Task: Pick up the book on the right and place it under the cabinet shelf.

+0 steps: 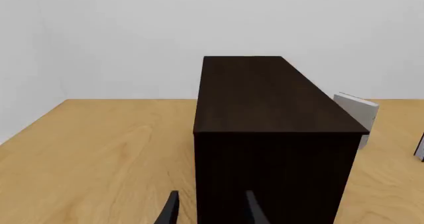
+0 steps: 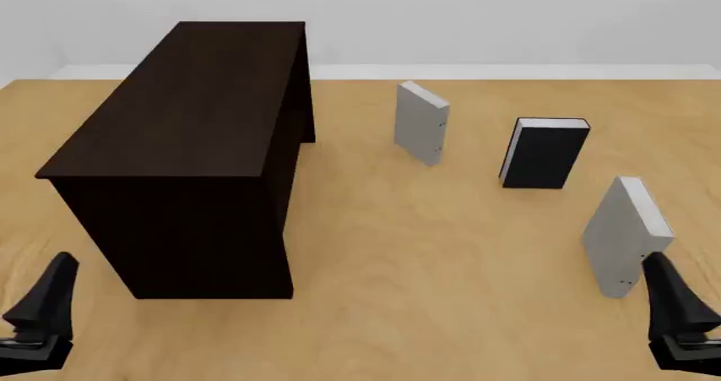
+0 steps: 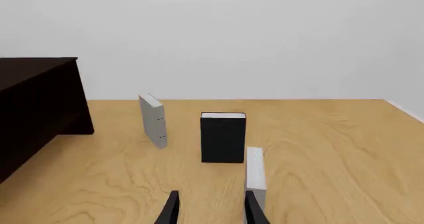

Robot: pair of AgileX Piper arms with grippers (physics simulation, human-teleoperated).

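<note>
Your right gripper is released, fingers apart w/ nothing between them, low at the near right edge of the surface. The book stands upright just in front of it, spine toward you, close to the right finger in the wrist view but contact unclear. Beyond it, black book upright; further left, the second grey book, also upright, well apart from both. Cabinet shelf sits far left, recess facing right. Your left gripper is also released, empty, at the near left corner, pointing at the cabinet's near end.
</note>
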